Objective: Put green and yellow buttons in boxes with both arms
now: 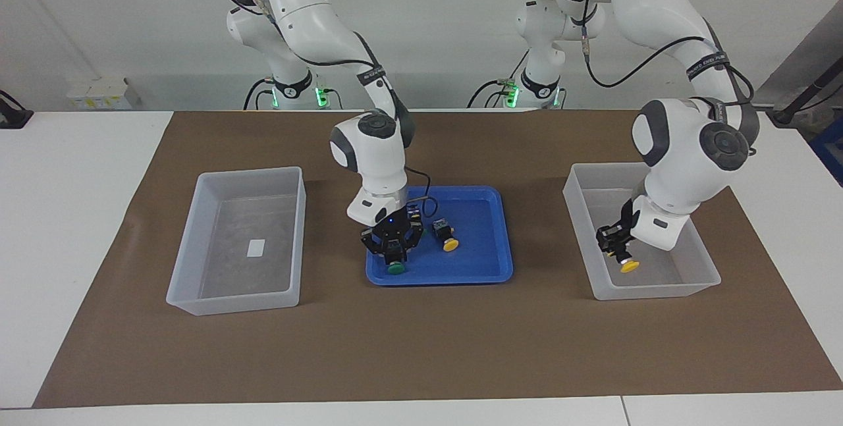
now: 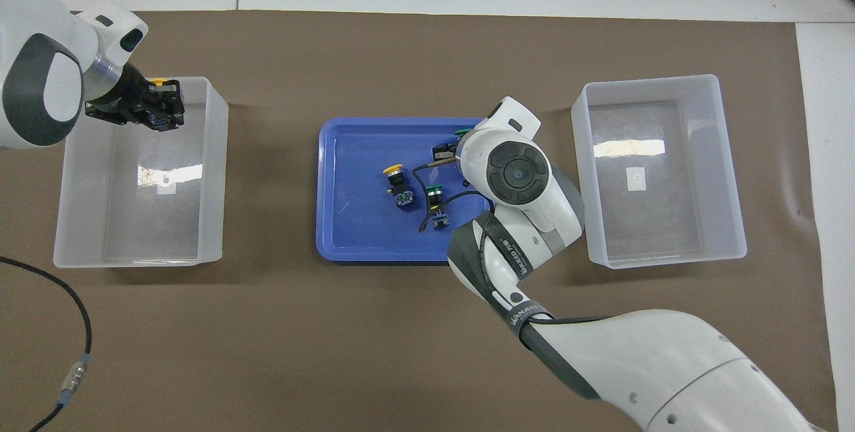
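I am holding a yellow button [image 1: 622, 261] tight in my left gripper [image 1: 618, 251], up over the box [image 1: 702, 279] at the left arm's end of the table. My right gripper [image 1: 394, 251] is sitting down in the blue tray [image 1: 487, 273], with its fingers pressing in around a green button [image 1: 395, 264]. Another yellow button [image 1: 446, 236] and another green button [image 2: 435, 201] are lying in the tray beside it. The other box [image 1: 191, 294] is waiting at the right arm's end.
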